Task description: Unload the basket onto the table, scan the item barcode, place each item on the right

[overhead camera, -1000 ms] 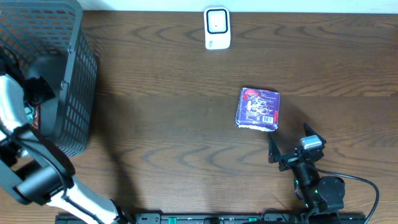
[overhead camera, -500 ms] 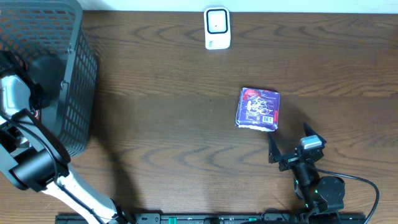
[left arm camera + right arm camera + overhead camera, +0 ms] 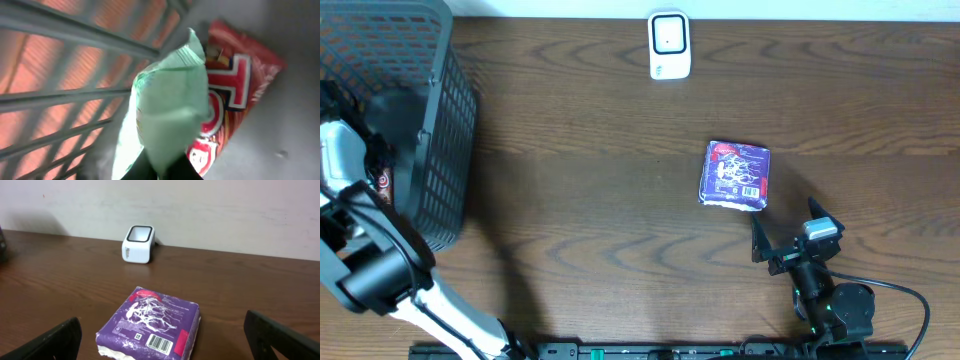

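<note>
Barcode [image 3: 161, 343] on purple packet [image 3: 150, 322], red bag [image 3: 240, 85] lettering unreadable

On the desk [image 3: 590, 210] the basket [image 3: 445, 150] stands far left, the scanner [image 3: 669, 45] mid far edge, the pack [image 3: 735, 173] right of centre, the right pincer [image 3: 786, 225] just before it; the left pincer holds a pouch [image 3: 170, 110] over a packet [image 3: 235, 85] in the basket
</note>
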Available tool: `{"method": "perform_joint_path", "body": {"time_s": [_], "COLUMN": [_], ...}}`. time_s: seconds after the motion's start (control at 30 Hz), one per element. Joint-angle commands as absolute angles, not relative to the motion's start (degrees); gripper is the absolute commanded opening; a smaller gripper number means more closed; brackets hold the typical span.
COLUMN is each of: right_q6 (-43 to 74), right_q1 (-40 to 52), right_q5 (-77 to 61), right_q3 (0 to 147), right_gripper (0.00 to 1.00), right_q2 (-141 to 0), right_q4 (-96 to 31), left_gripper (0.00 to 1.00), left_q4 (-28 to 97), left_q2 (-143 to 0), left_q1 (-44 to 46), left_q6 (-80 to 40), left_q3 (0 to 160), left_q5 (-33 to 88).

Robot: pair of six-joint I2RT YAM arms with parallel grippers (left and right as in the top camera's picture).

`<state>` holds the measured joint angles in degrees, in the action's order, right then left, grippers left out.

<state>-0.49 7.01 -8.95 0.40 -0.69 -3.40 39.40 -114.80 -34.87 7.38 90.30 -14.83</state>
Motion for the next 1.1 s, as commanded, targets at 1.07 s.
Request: {"method": "perform_joint_path", "body": {"time_s": [1.07], "right_q6": [0.0], "right_q1": [7.2], "right_q5": [-8.5], "right_q3": [0.3], "right_gripper": [0.99], "right_q2": [-0.3], "right_q4": [-3.6], "left_gripper": [0.07], "left_q4": [23.9], "left_q2": [-74.5], "left_q1": [-23.8], "left_q6": [-20.0], "left_q3": [90.5], "left_q5": [28.5]}}
